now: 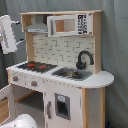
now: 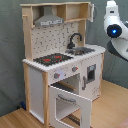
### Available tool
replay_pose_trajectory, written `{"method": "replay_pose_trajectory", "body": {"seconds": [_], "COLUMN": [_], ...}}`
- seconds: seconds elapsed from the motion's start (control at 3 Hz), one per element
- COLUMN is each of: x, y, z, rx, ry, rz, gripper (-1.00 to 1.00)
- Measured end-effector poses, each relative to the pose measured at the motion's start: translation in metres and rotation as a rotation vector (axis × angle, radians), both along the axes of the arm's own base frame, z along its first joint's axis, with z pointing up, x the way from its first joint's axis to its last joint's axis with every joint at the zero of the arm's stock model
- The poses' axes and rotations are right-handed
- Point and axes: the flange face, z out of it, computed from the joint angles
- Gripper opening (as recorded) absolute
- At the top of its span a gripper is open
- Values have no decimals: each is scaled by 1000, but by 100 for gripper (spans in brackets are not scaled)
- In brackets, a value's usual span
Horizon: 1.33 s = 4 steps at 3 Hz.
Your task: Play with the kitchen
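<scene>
The tall toy play kitchen of pale wood and white panels [image 1: 60,70] fills the middle of both exterior views, standing on a wooden floor [image 2: 112,105] before a grey curtain [image 2: 10,50]. As far as play goes, two things look already done: the oven door with its window [image 2: 70,106] hangs open and tilted outward at the lower centre of the second exterior view, showing the dark hollow behind it. The upper microwave door also stands open. Everything else looks untouched, so the task seems to be early or in the middle, with the knobs, the faucet and the hob left to try.

The white robot arm [image 2: 116,27] sits at the upper right of the second exterior view, apart from the kitchen and touching nothing. A white part at the upper left of the first exterior view [image 1: 7,33] is probably the arm's end, also clear of the kitchen's side. The claw is spread.

By count: one kitchen; one black hob with two red rings [image 1: 36,66]; one black curved faucet [image 1: 84,59] over one sink [image 1: 71,74]; one grey hood [image 2: 49,20]; two knobs on the front panel [image 2: 64,72]; one open oven door, one open microwave door and one shut narrow door with a dark panel [image 1: 62,106]; one robot arm.
</scene>
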Motion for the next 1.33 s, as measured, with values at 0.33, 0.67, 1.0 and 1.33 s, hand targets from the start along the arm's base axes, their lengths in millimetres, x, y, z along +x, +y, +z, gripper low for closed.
{"method": "replay_pose_trajectory", "body": {"seconds": [0.33, 0.67, 1.0, 1.33], "x": [-3, 4, 17, 43], "y": [-25, -69, -116, -143], "z": [-2, 2, 9, 9], "rx": [42, 95, 140, 147], "ry": [-34, -74, -98, -104], "rz": [-68, -141, -205, -232], "gripper": [100, 100, 100, 100]}}
